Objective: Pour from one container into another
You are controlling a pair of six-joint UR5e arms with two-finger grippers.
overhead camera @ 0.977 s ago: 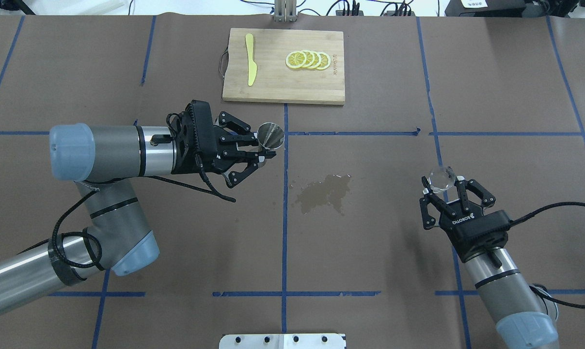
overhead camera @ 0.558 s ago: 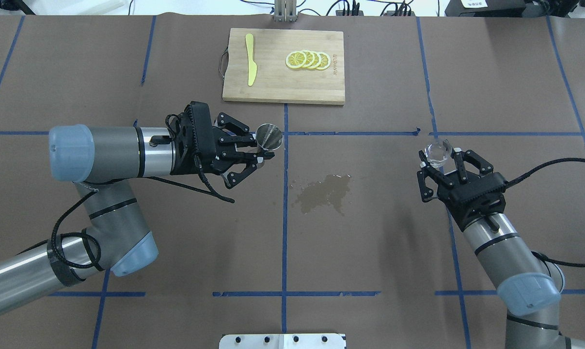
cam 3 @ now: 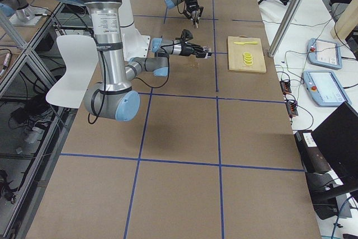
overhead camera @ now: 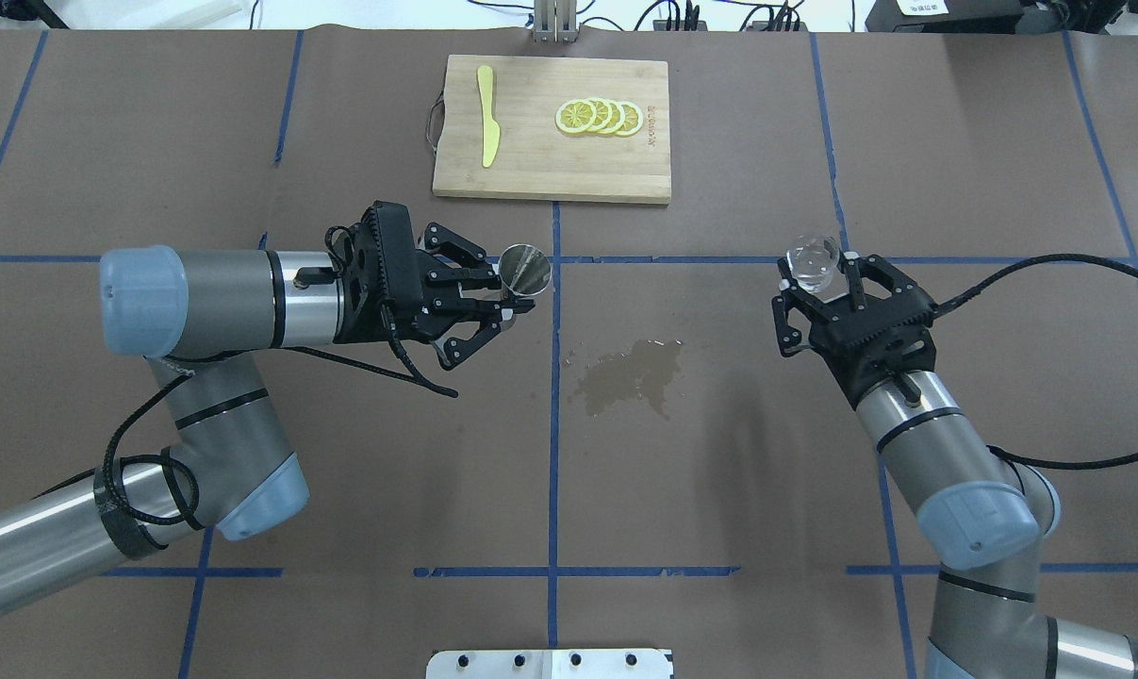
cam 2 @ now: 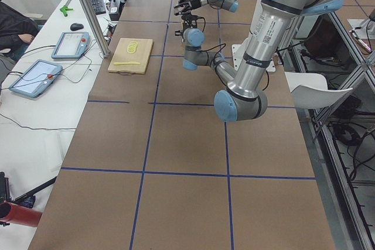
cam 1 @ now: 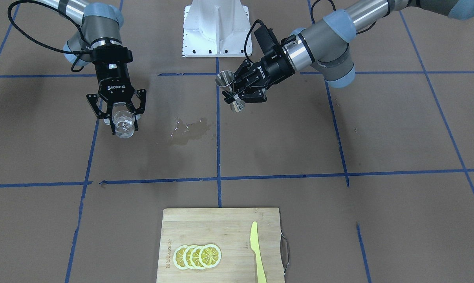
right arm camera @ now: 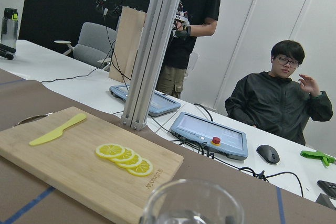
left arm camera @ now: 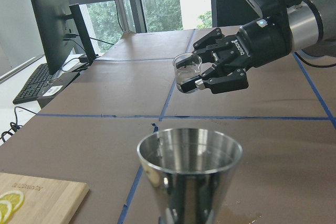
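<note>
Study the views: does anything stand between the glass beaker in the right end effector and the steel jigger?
Nothing visible does. Between the beaker and the jigger there is open air. Only a wet patch lies flat beneath, and the cutting board sits farther off.

Jigger (left arm camera: 189,177) and beaker (right arm camera: 191,204) bases in frame in front view

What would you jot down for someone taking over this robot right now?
Left gripper: shut on the steel jigger, held upright above the table.
Right gripper: shut on the glass beaker, upright, some clear liquid inside, well apart from the jigger.
A wet patch lies on the table between them.
Done: both vessels lifted.
Left: bring the beaker over the jigger and pour.
</note>
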